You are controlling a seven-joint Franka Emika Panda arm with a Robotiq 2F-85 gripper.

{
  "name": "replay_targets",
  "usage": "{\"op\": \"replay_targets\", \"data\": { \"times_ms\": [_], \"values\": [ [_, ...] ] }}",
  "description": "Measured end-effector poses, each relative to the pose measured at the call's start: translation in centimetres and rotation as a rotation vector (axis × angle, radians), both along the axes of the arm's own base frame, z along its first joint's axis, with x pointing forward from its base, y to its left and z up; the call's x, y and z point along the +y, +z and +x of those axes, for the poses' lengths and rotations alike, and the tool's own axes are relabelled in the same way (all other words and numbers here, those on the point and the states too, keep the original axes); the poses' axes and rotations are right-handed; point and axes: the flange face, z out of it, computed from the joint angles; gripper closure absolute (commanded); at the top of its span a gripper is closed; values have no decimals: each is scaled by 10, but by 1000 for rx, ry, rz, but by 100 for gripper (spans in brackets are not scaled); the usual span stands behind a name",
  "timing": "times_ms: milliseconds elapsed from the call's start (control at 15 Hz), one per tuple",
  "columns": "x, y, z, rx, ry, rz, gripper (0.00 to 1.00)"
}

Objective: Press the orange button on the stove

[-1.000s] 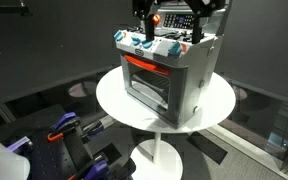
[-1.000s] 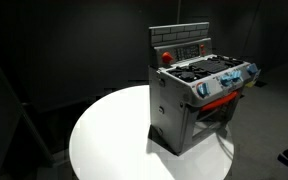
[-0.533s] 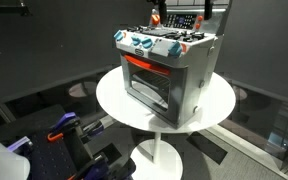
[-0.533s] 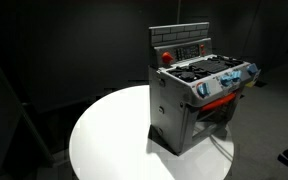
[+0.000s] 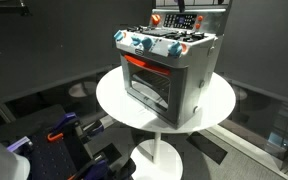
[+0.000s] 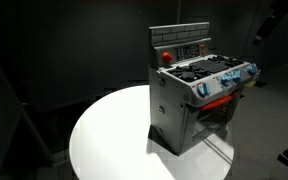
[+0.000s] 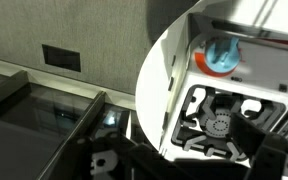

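A grey toy stove [image 5: 169, 70] stands on a round white table [image 5: 219, 105] and shows in both exterior views [image 6: 194, 90]. Its orange button [image 6: 166, 57] sits on the back panel, left of the burners [image 6: 206, 68]. In the wrist view one of the stove's blue front knobs lies above a black burner [image 7: 219, 122]. My gripper [image 7: 189, 165] shows only as dark fingers at the lower edge, spread wide and empty, above the stove top and apart from the button. In an exterior view the arm [image 6: 267, 22] is a dark shape high at the right.
The table's rim [image 6: 84, 130] has bare white surface left of the stove. Blue and orange knobs [image 5: 149, 43] line the stove's front above the oven door [image 5: 144, 85]. Dark equipment [image 5: 69, 135] stands on the floor beside the table.
The gripper has risen from just above the stove's back panel and almost left the top of the exterior view. The stove has not moved.
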Motion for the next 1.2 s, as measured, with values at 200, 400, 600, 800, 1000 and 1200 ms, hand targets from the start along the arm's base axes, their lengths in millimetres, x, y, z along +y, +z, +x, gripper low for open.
{"op": "replay_targets", "data": {
  "times_ms": [200,400,600,800,1000,1200],
  "values": [
    [4,-8,25,-46,-4,-5,0],
    [7,-18,49,-80,-5,-7,0],
    [12,-26,69,-100,-2,-8,0],
    [16,-29,86,-111,6,-11,0],
    [19,-32,100,-115,5,-9,0],
    [22,-36,111,-115,3,-5,0]
  ]
}}
